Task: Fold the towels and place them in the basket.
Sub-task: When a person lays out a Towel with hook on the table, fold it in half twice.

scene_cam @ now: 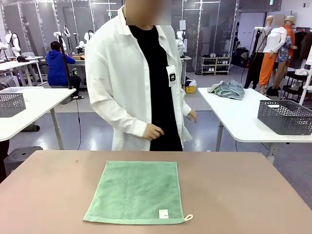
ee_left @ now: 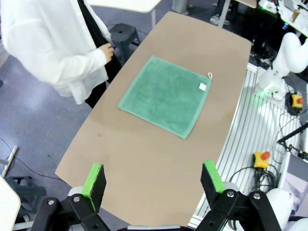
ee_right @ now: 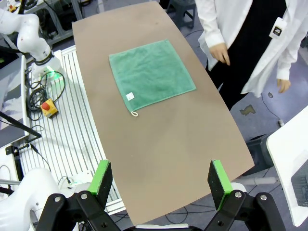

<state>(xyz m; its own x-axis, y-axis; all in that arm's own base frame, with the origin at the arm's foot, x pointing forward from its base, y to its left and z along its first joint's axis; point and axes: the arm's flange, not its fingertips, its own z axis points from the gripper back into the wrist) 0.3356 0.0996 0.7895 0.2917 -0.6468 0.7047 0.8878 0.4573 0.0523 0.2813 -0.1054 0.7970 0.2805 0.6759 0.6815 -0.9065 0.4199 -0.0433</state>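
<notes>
Left gripper (ee_left: pixel 152 174) and right gripper (ee_right: pixel 160 172) hang spread, empty; green towel (scene_cam: pixel 136 191) lies flat nearer the worktop's (scene_cam: pixel 253 195) far edge

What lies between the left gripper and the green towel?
Just bare brown table, as the left wrist view shows: that stretch separates the open left gripper from the flat green towel.

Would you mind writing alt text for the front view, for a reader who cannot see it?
A mint green towel lies flat and unfolded on a brown table, with its small white loop at the near right corner. A person in a white shirt stands at the table's far edge, holding nothing.
</notes>
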